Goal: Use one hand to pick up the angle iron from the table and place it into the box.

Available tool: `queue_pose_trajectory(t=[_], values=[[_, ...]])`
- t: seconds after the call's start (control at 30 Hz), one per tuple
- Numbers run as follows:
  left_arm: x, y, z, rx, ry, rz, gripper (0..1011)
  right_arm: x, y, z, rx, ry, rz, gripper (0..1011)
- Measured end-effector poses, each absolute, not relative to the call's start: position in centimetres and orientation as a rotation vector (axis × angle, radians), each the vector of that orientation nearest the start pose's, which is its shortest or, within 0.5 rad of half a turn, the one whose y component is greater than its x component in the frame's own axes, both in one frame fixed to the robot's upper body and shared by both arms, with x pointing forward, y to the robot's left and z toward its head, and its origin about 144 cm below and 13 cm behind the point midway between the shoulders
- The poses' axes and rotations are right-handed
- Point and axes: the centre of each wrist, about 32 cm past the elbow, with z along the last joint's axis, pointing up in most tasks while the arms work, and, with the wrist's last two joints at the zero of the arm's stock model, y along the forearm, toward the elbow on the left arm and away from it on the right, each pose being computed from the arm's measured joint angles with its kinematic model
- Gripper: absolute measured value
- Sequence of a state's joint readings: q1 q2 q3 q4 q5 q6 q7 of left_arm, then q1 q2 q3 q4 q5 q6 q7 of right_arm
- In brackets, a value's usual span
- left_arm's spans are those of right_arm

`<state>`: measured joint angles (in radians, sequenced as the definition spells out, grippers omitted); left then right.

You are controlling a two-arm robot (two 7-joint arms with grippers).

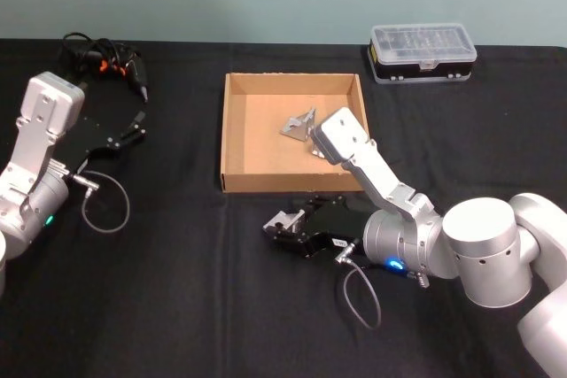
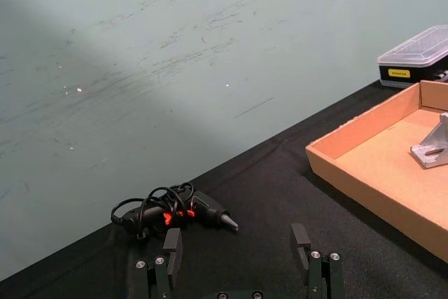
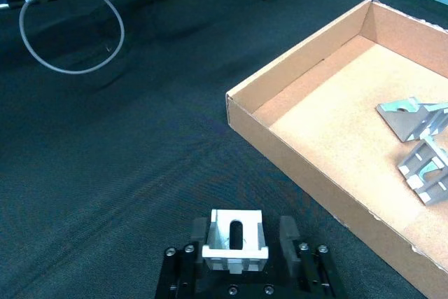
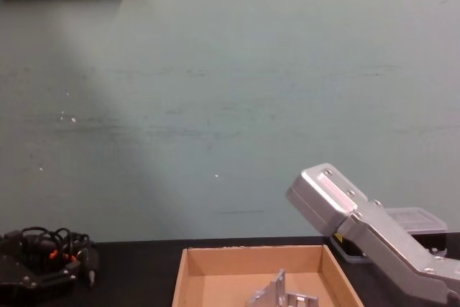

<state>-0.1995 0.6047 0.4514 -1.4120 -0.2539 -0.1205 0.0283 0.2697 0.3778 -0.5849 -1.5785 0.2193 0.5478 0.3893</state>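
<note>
Desk [image 1: 159,289]: black, carries the box [image 1: 232,143].
Right tool [image 1: 282,226]: closing on your angle iron [image 3: 235,240], just short of the box.
Left tool [image 2: 238,260]: parked, spread, empty.
Remaining: carry over, release.

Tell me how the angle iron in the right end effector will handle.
The angle iron looks like stiff folded metal, so probably rigid. Its bare faces may slip between the right end effector pads. Flat-sided, it should sit, not roll, in the box.
</note>
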Motion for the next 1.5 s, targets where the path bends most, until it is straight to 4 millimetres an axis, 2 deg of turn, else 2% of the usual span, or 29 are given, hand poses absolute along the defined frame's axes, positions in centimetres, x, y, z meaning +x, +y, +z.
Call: queue_pose_trajectory(t=[0.23, 0.97, 1.5], values=[[48.9, 31.0, 114.0, 0.305, -0.285, 1.248, 1011, 48.6, -17.0, 117.9, -0.551, 0.158, -0.691, 458], [48.9, 31.0, 114.0, 0.305, -0.285, 1.248, 1011, 48.5, -17.0, 118.0, -0.545, 0.150, -0.688, 452], [48.9, 31.0, 114.0, 0.305, -0.285, 1.248, 1011, 48.3, -16.9, 119.0, -0.504, 0.098, -0.678, 452]])
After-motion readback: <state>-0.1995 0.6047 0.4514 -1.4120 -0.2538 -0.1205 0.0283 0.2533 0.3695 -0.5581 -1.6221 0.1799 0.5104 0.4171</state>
